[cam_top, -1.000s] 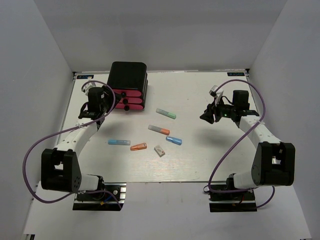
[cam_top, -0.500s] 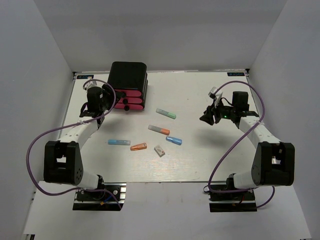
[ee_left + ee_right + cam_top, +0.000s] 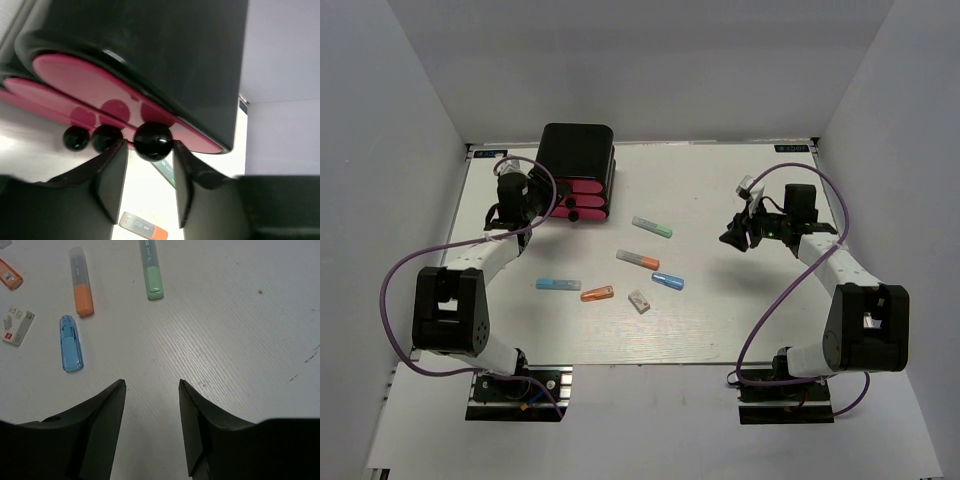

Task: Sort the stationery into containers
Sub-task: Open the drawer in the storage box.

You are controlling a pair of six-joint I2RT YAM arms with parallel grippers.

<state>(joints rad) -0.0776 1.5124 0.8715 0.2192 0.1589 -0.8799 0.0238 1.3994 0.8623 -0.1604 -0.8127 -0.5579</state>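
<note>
Stationery lies on white walled table; left pincer open astride knob — right pincer open.

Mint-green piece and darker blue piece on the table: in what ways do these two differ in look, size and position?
The mint-green piece is longer than the darker blue piece. The mint-green piece is partly grey with print, while the darker blue piece is blue all over. The mint-green piece lies nearer the far edge of the table, and the darker blue piece lies closer to the near edge. Both lie flat on the table, with nothing touching them.
</note>
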